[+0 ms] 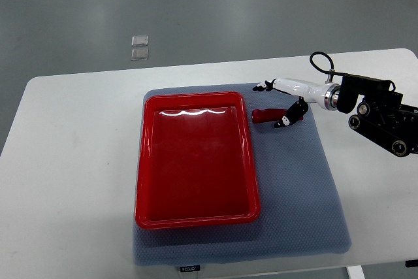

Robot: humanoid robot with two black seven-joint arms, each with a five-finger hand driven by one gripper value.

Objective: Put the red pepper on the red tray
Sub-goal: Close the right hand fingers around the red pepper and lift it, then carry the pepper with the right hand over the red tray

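Right hand [282,104] at red pepper [264,115], fingers spread, not yet clamped. Could nudge pepper against red tray [196,217] rim or roll it off grey mat [300,207].

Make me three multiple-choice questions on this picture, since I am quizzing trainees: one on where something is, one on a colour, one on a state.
1. Where does the red pepper lie?
A. on the mat, right of the tray
B. inside the tray
C. on the bare table

2. What colour is the mat under the tray?
A. green
B. grey-blue
C. yellow

3. What does the tray hold?
A. the pepper
B. a cup
C. nothing

Answers:
1. A, as the pepper lies on the mat just past the tray's right rim, at the right hand.
2. B, as the cloth showing around the tray is grey-blue.
3. C, as only the bare red floor shows inside the rim.
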